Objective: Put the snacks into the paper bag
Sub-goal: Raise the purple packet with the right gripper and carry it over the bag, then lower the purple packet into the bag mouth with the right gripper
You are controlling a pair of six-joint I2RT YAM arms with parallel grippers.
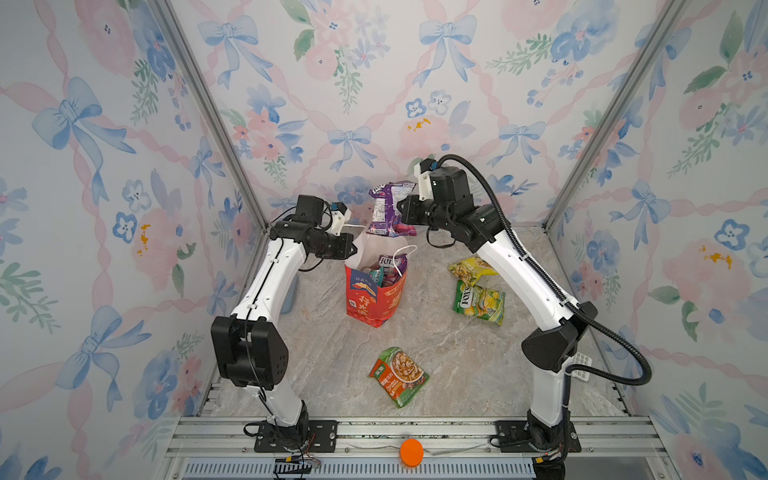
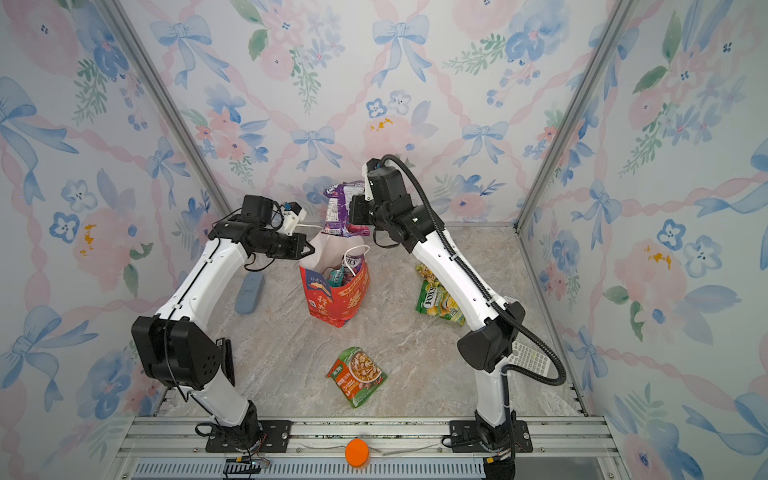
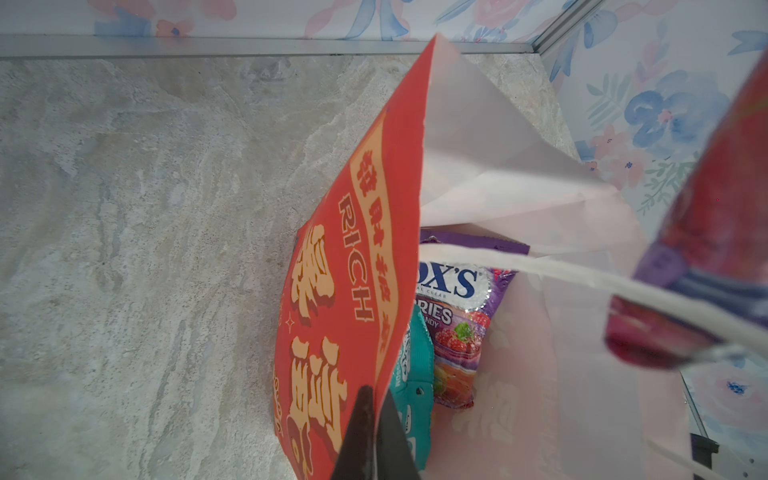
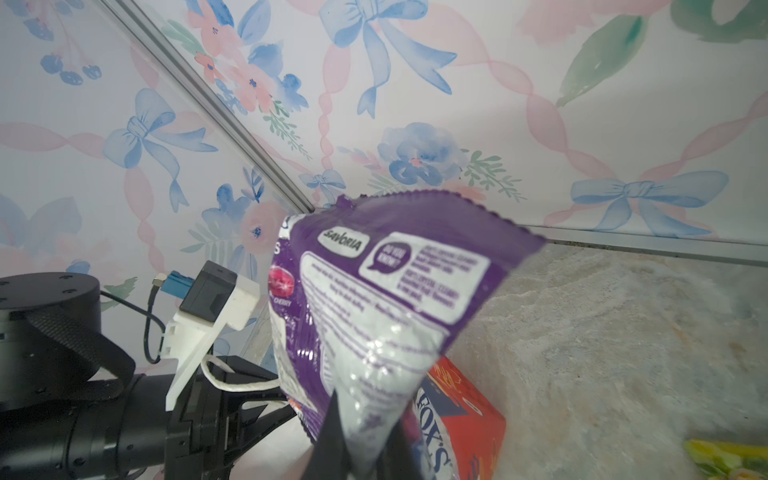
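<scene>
Red, gold-lettered paper carrier bag (image 1: 376, 299) stands upright on the marble-look table (image 1: 457, 365) in both top views, one purple plastic packet (image 1: 388, 208) held roughly upright above its mouth, and three more lying flat there: yellow packet (image 1: 471, 268), green "FOX'S" packet (image 1: 478, 302), green-and-orange packet (image 1: 399, 376). Left wrist view: left gripper (image 3: 376, 411) clamped on the bag's "RICH"-printed wall, one purple "FOX'S" packet (image 3: 457, 316) and one teal packet (image 3: 415, 365) inside. Right wrist view: right gripper (image 4: 365, 432) pinches the held packet, labelled "SAVORIA".
</scene>
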